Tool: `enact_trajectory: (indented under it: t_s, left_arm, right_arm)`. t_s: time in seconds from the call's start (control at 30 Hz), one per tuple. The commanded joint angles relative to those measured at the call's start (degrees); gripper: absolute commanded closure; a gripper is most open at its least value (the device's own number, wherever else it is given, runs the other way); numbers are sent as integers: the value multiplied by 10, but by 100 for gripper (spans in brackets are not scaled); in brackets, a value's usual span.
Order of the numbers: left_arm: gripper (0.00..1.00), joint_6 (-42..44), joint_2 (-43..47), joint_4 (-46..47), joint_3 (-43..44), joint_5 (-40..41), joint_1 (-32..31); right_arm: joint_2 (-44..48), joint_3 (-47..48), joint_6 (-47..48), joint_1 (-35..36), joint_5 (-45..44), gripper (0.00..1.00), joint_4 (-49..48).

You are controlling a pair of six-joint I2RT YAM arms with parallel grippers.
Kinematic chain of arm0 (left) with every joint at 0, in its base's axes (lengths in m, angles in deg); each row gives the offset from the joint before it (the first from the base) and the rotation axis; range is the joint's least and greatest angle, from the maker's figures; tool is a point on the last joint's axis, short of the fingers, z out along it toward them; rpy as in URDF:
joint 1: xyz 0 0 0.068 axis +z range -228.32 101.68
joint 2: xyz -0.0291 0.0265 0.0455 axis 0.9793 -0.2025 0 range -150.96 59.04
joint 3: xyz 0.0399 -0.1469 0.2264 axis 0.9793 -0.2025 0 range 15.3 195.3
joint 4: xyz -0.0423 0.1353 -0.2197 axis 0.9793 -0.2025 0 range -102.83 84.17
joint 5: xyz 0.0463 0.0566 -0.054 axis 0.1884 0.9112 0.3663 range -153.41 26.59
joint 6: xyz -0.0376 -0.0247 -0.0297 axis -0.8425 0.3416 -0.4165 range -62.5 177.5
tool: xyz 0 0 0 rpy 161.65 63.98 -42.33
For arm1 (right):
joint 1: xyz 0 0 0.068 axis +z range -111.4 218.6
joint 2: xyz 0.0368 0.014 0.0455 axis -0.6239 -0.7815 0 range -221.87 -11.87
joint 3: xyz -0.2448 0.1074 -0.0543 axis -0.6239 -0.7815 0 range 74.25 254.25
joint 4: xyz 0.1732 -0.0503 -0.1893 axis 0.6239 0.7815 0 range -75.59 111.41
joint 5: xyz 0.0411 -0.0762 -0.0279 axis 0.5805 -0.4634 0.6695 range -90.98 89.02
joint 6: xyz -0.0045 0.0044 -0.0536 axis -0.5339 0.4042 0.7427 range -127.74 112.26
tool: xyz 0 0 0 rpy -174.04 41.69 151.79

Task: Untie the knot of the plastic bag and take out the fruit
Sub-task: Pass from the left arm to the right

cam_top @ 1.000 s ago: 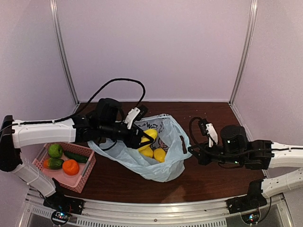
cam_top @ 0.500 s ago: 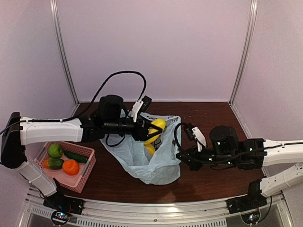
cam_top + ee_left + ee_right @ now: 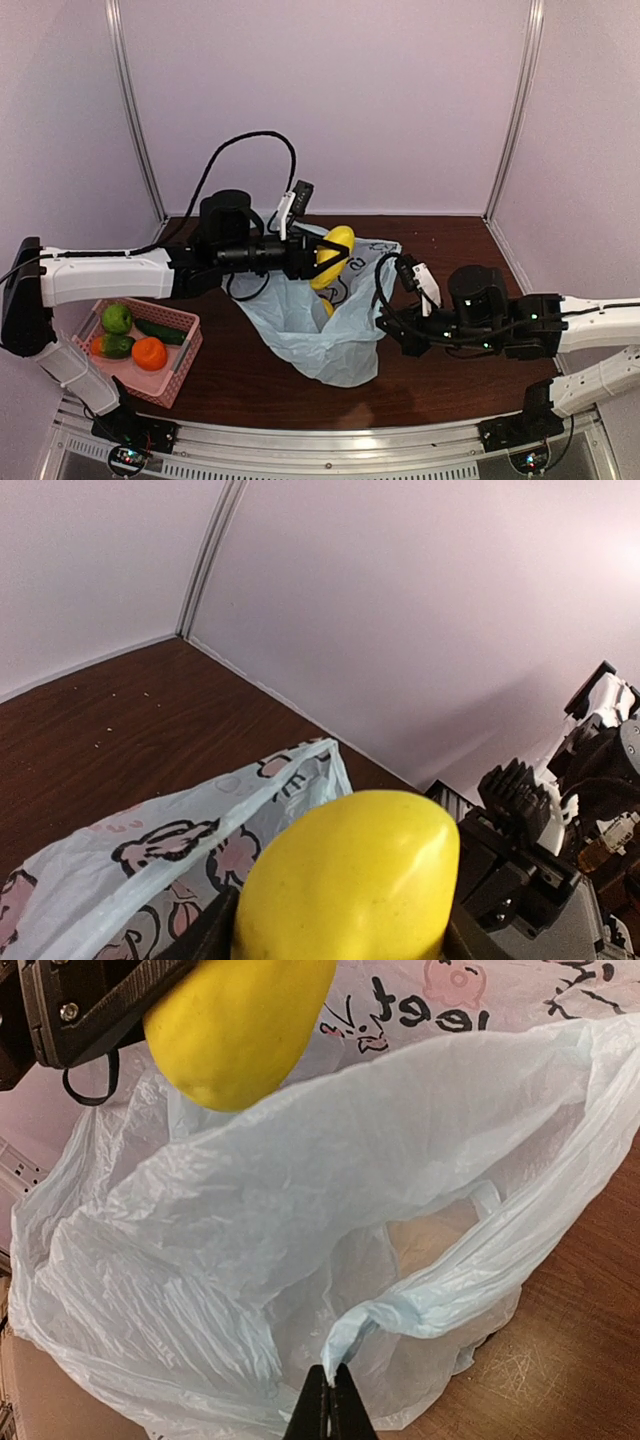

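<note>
The pale blue plastic bag stands open in the middle of the table; no knot shows. My left gripper is shut on a yellow oval fruit, raised above the bag's mouth; that fruit shows at the bottom middle of the left wrist view, with the bag behind it to the left. Another yellow fruit shows inside the bag. My right gripper is shut on a twisted handle strip of the bag, and stands at the bag's right side. The raised fruit appears at the top of the right wrist view.
A pink perforated basket at the near left holds a green round fruit, a dark green cucumber-like one, an orange one and a green-and-red one. White walls enclose the brown table.
My left gripper has lifted the yellow fruit up out of the bag. My right gripper has drawn the bag's handle slightly leftward, and the bag looks narrower.
</note>
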Motion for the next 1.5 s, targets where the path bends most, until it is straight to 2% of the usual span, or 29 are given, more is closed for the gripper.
enact_trajectory:
  t_s: [0.0, 0.23, 0.37, 0.53, 0.63, 0.7, 0.73, 0.77, 0.83, 0.93, 1.1, 1.2, 1.33, 1.47]
  left_arm:
    - [53, -64, 29, 64, -5, 31, 5]
    - [53, -133, 25, 122, -7, 5, 20]
    - [53, -138, 33, 86, -11, 18, 29]
    - [54, -102, 40, 23, -36, 35, 29]
    - [54, -90, 43, 48, -81, 17, 29]
    - [54, -91, 42, 65, -104, 2, 29]
    - [54, -92, 40, 71, -113, -4, 29]
    - [54, -92, 40, 80, -122, -9, 28]
    - [54, -98, 43, 98, -140, -13, 28]
    - [54, -107, 52, 106, -151, -2, 28]
    - [54, -116, 77, 103, -161, 27, 28]
    - [54, -131, 93, 106, -170, 46, 28]
    - [54, -165, 115, 84, -181, 90, 28]
    - [54, -198, 141, 85, -199, 120, 28]
  right_arm:
    - [5, -16, -7, 4, -3, 100, -18]
    - [-11, -19, -8, 4, 2, 100, -12]
    - [3, -23, -16, 4, -27, 100, 2]
    - [32, -16, -30, 4, -67, 100, 22]
    - [48, 4, -30, 4, -77, 81, 41]
    - [57, 25, -27, 4, -85, 56, 56]
    - [60, 37, -23, 4, -89, 52, 65]
    - [62, 50, -19, 3, -94, 43, 76]
    - [63, 84, -6, 4, -99, 30, 91]
    - [50, 127, 16, 3, -96, 18, 103]
    - [-15, 207, 50, 0, -90, 9, 105]
    - [-75, 251, 69, -10, -44, 8, 93]
    - [-144, 273, 81, -16, 21, 9, 42]
    - [-190, 282, 81, -18, 88, 18, -11]
